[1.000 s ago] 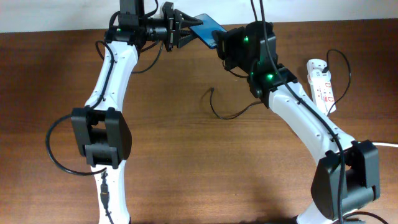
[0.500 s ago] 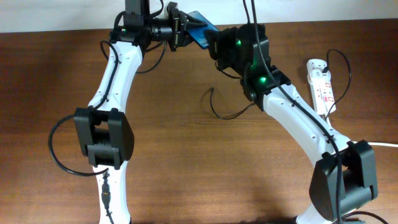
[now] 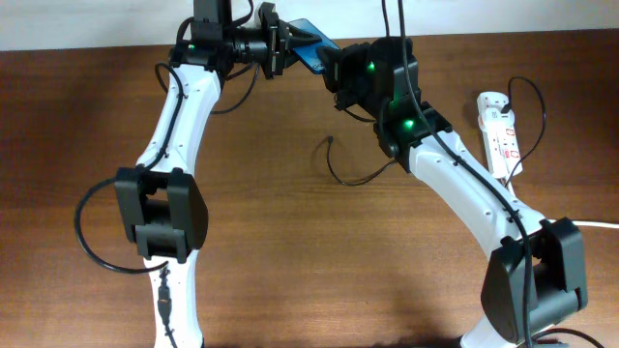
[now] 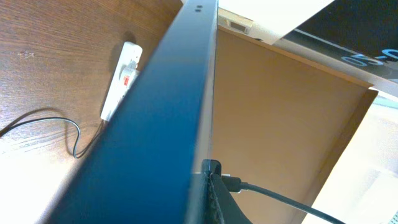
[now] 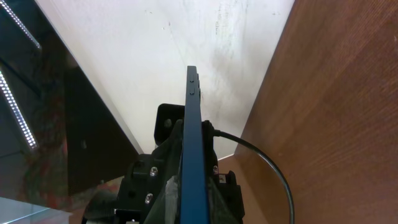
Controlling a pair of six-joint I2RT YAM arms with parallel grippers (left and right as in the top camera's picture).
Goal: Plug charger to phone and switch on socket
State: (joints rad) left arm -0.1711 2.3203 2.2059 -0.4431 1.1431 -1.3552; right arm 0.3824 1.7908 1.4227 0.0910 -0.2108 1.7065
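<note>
Both arms are sitting nearly where they were a second ago, with the phone [image 3: 311, 44] between them; over the last half second I'm seeing almost no change.

Taking the socket [image 3: 501, 130] as my landmark: it is lying at the right side of the table [image 3: 290, 261], its long body running front to back, with a thick white cord [image 3: 600, 224] trailing off to the right. The charger [image 3: 340, 170] is lying on the wood to the socket's left, its free end curling up apart from everything. The phone is hanging in the air well left of the socket and farther back, over the table's far edge.

The left gripper [image 3: 288, 45] is clamping the phone by its far-left end. The phone's long axis is running from that grip down and right toward the socket side, blue back turned to my overhead view; the right wrist camera is seeing it edge-on as a thin dark sliver. The right gripper [image 3: 334, 66] is crowding the phone's nearer end, its jaws closed on it.
</note>
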